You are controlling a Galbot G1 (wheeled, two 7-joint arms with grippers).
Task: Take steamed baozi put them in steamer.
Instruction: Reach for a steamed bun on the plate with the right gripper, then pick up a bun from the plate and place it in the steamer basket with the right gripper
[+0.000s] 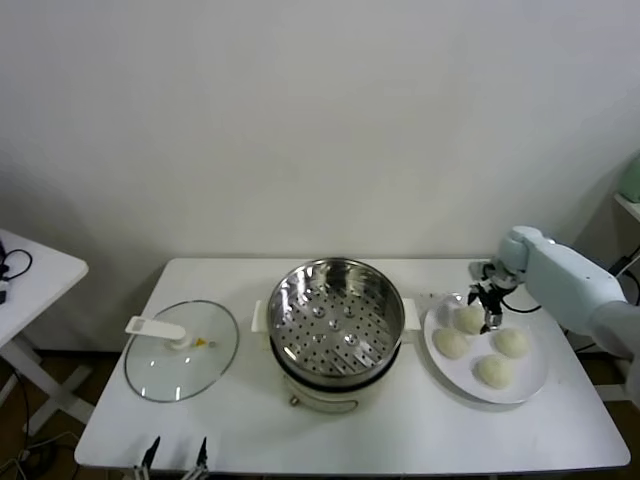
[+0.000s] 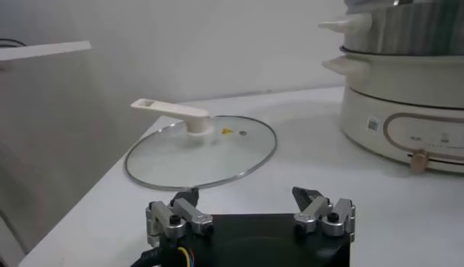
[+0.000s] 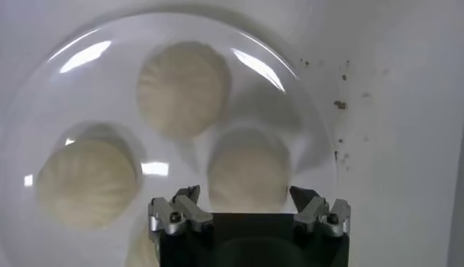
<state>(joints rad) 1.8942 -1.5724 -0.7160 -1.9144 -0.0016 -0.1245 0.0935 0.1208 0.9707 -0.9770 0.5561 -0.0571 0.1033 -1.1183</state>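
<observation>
Four cream-white steamed baozi lie on a white plate point(image 1: 530, 372) at the right of the table: one at the far side point(image 1: 468, 319), one at the left point(image 1: 450, 343), one at the right point(image 1: 510, 342), one nearest point(image 1: 493, 371). My right gripper point(image 1: 490, 305) is open, just above the far baozi point(image 3: 249, 170), which sits between its spread jaws point(image 3: 245, 196) without touching. Two more baozi point(image 3: 183, 88) point(image 3: 87, 181) show beyond it. The steel steamer point(image 1: 335, 310) stands empty at the table's middle on its white pot base point(image 2: 406, 109). My left gripper point(image 2: 246, 194) is open and empty at the front left edge point(image 1: 175, 455).
A glass lid point(image 1: 182, 350) with a white handle lies flat left of the steamer and shows in the left wrist view point(image 2: 199, 152). A second white table point(image 1: 30, 270) stands at the far left. Bare tabletop lies in front of the steamer and the plate.
</observation>
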